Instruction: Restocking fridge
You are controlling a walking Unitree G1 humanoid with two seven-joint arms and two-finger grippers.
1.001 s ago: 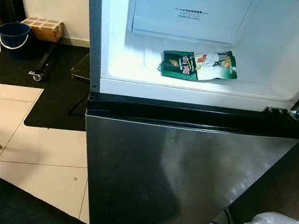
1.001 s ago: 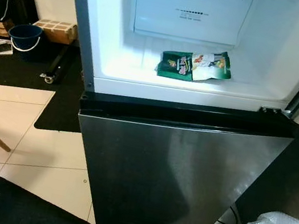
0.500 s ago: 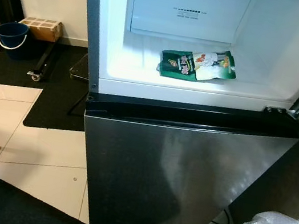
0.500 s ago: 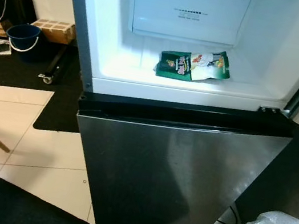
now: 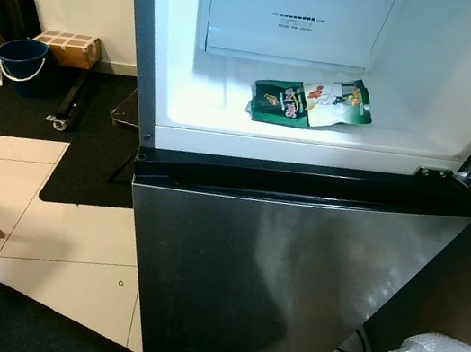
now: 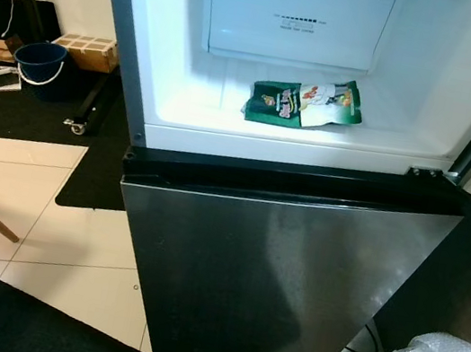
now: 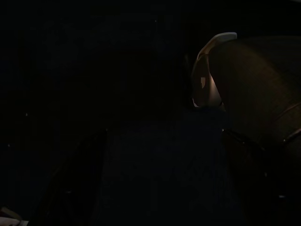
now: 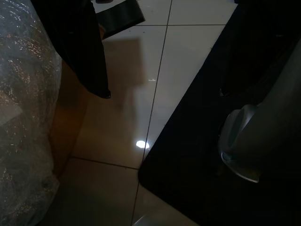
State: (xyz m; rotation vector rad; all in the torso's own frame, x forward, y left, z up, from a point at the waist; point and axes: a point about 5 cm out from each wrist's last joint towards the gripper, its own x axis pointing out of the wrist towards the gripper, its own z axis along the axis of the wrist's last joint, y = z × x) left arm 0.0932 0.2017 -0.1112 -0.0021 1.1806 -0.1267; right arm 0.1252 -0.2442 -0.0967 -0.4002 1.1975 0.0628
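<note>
While both arms hang low and idle, the packet [image 5: 312, 105] lies flat on the white floor [image 5: 212, 103] of the fridge's [image 5: 292, 268] open upper compartment, well above and ahead of either gripper and touched by neither. Its long axis runs across the compartment from side to side, tilted a little so that the end on the robot's right sits slightly further back. The green end with the printed logo points to the robot's left and the paler, white-printed end to the right. It rests towards the right half of the floor, short of the back panel [image 5: 292, 13] and back from the front lip. Below it the steel lower door [image 5: 271, 283] is shut. The right gripper [image 8: 89, 56] hangs over tiles [image 8: 122, 108] near the ground, with bubble wrap [image 8: 23, 94] just beside it and a black mat [image 8: 197, 141] on its other side. Whether it is wide or narrow cannot be told. The left gripper hangs in deep shade, and its state cannot be told either. Far off to the left of both, a blue bucket [image 5: 21, 58] and a cardboard box [image 5: 67, 46] stand by the wall.
</note>
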